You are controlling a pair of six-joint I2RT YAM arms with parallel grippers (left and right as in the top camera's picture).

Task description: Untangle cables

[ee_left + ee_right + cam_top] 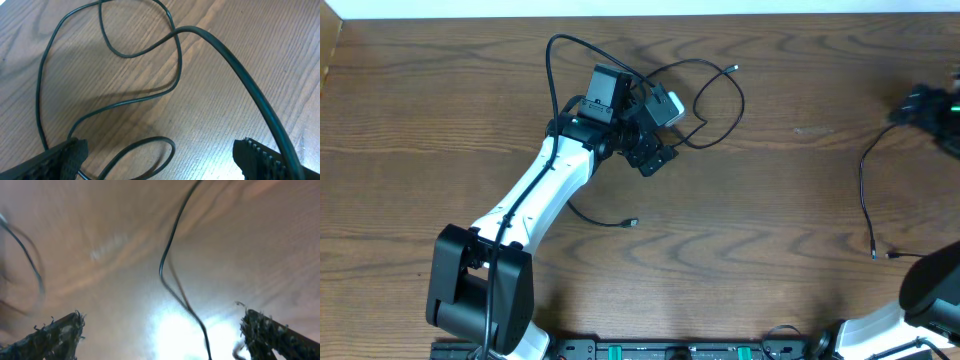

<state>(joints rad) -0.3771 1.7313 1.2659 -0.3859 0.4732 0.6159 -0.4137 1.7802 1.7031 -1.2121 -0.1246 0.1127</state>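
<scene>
thin black cables [178, 65] are looking light, limp, slippery. left gripper [162, 160] and right gripper [160, 335] are both gaping wide, pinching nothing. leaning toward gripping by a plug end [733, 68].

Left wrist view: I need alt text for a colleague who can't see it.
A thin black cable lies in loose, crossing loops on the wooden table, one stretch running close past the camera toward the lower right. The left gripper is open, its jaws wide apart at the bottom corners, clamping nothing.
</scene>
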